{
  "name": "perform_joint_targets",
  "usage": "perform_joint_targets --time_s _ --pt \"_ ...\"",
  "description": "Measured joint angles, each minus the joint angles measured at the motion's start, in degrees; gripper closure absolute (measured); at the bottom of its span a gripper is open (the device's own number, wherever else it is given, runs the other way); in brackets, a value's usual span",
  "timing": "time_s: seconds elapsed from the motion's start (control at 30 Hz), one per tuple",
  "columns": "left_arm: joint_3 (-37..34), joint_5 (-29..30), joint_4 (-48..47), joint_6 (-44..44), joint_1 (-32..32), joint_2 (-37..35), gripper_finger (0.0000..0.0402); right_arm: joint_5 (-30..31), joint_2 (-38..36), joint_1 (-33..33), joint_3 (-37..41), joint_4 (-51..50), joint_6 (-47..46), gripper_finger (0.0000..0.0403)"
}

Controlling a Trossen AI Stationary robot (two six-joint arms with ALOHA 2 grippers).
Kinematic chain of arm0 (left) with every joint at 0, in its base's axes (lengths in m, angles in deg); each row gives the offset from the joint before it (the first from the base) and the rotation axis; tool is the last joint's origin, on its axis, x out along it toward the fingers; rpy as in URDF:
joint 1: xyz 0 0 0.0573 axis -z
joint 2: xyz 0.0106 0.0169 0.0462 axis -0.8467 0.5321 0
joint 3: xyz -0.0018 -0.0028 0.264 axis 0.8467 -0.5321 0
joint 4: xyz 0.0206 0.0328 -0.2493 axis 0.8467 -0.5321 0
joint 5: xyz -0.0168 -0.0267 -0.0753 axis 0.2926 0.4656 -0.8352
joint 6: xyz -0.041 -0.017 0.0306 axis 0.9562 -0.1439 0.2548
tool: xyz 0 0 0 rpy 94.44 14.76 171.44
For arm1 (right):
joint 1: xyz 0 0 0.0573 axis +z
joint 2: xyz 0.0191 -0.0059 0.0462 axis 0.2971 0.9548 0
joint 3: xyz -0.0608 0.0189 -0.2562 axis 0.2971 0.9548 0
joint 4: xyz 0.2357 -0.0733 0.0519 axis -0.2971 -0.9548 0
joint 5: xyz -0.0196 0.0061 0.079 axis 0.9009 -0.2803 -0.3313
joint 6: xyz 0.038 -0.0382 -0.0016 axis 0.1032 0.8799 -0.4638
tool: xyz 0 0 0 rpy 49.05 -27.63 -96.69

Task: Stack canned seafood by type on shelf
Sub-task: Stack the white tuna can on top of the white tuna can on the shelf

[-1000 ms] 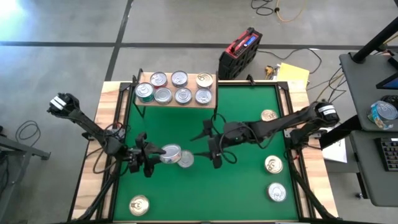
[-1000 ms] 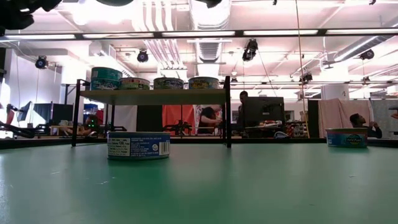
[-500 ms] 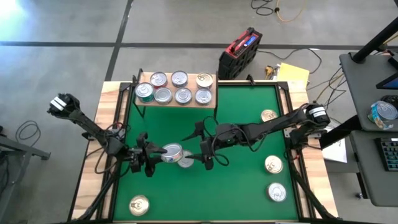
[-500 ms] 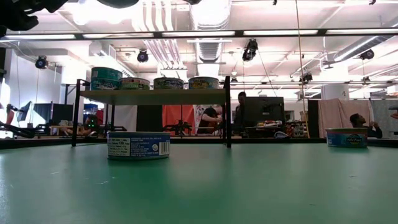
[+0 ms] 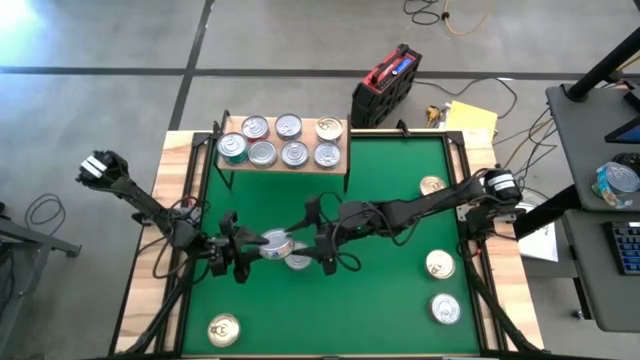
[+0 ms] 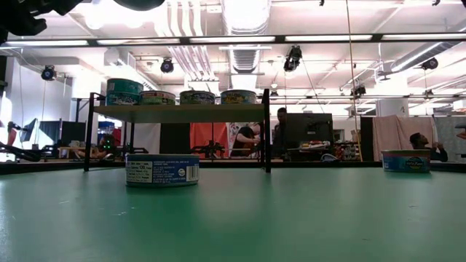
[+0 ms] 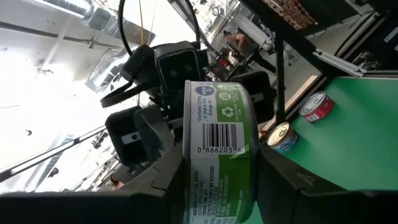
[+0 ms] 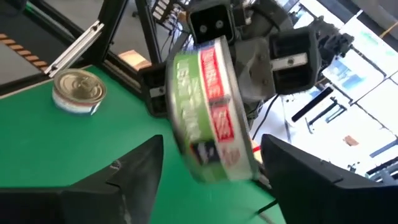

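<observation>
My left gripper (image 5: 255, 250) is shut on a green-labelled can (image 5: 275, 243) of seafood above the mat's left middle. My right gripper (image 5: 312, 243) faces it from the right, open. Its two fingers stand on either side of the same can (image 8: 211, 118) with small gaps showing. Another can (image 5: 299, 261) lies on the green mat just below them. The shelf (image 5: 340, 125) stands at the mat's far left with several cans (image 5: 288, 127) on its board, one pair stacked (image 6: 124, 92). My left gripper pinches the can between its two fingers (image 7: 155, 134), one on each flat face, so the labelled wall (image 7: 217, 143) faces its wrist camera. The fingers come roughly level from the table's left. The can sits tilted on edge, lifted clear of the mat.
Loose cans lie on the mat: one at the near left (image 5: 223, 328), two at the near right (image 5: 440, 263) (image 5: 446, 308), one at the far right (image 5: 432, 185). A red case (image 5: 385, 85) and cables lie on the floor beyond the far edge.
My right gripper has travelled toward the table's left, up to the can that my left gripper holds, rolling somewhat as it went; its fingers now flank the can. The left gripper and its can have stayed in place.
</observation>
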Motion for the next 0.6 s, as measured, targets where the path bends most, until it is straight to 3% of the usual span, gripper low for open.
perform_joint_targets --time_s 0.33,0.5,0.6 --pt "0.0 1.2 0.3 2.2 -0.1 0.6 0.0277 -0.4 0.2 0.1 -0.7 0.4 2.7 0.0257" --pt "0.1 2.8 0.1 2.4 -0.3 0.6 0.0238 -0.1 0.2 0.4 -0.7 0.7 1.7 0.0272" --pt "0.1 7.5 0.0 3.2 -0.3 0.7 0.0213 0.9 0.1 0.3 -0.7 0.2 1.7 0.0273"
